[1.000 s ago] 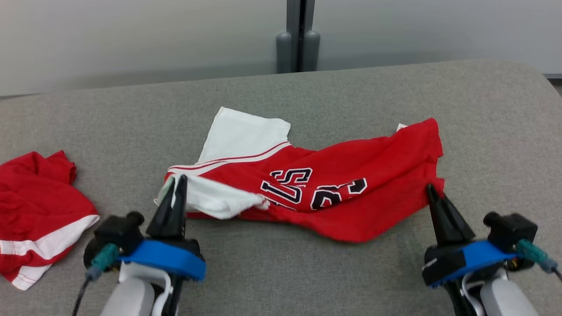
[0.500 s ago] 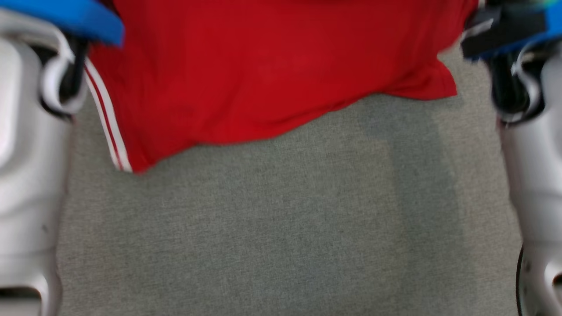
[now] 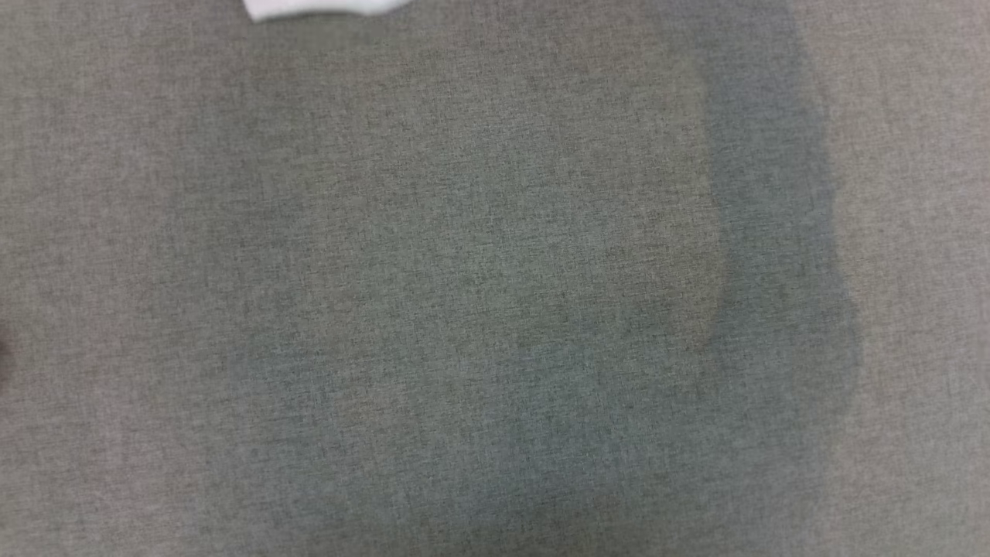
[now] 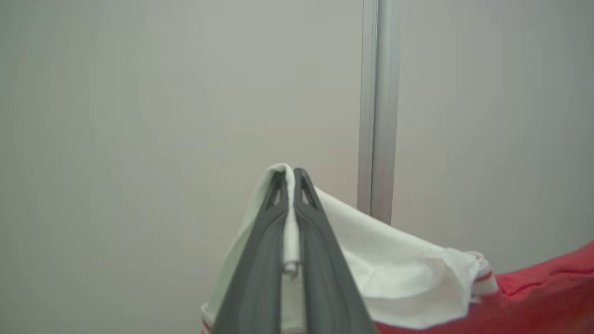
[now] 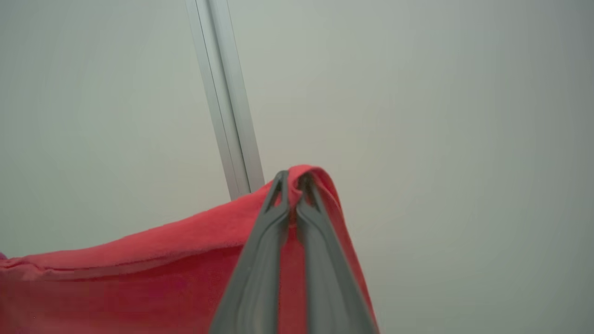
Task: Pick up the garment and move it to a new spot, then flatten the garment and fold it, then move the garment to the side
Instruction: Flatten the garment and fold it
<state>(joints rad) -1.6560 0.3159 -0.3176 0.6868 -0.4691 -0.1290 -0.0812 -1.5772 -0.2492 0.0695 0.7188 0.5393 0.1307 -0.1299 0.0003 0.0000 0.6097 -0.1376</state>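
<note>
The garment is a red jersey with white parts. In the left wrist view my left gripper [image 4: 291,174] is shut on a white fold of the garment [image 4: 399,273], whose red cloth trails off to the lower right. My right gripper [image 5: 293,177] is shut on a red edge of the garment [image 5: 139,273], which hangs away to the left. Both grippers are raised in front of a pale wall. In the head view a white scrap of the garment [image 3: 309,8] shows at the top edge above the grey table [image 3: 495,309].
A metal strip runs down the pale wall behind the grippers [image 4: 378,106] [image 5: 225,97]. A darker shadow lies across the right part of the grey cloth surface [image 3: 773,232].
Both grippers have lifted the garment off the table, up in front of the wall. The head camera has tipped downward, so the jersey and arms have slid out over the top of that view.
</note>
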